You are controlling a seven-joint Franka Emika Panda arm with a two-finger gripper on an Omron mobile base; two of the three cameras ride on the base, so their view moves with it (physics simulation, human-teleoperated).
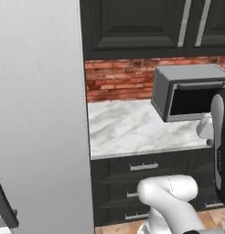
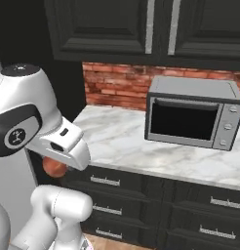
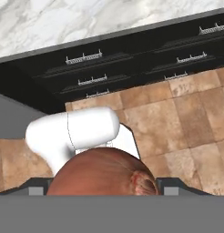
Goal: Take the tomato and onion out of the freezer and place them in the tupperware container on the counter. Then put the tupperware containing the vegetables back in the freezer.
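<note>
The onion (image 3: 104, 173) is gripped in wide-set jaws; it should be carried level toward the counter (image 3: 63, 22) at 12 o'clock.

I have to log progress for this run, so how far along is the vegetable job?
Done: the onion is out of the freezer, whose grey side stands left of the counter. In hand: the onion sits between the gripper fingers, above the tiled floor by the drawers. Left: placing it in the tupperware, adding the tomato, returning the container to the freezer.
</note>
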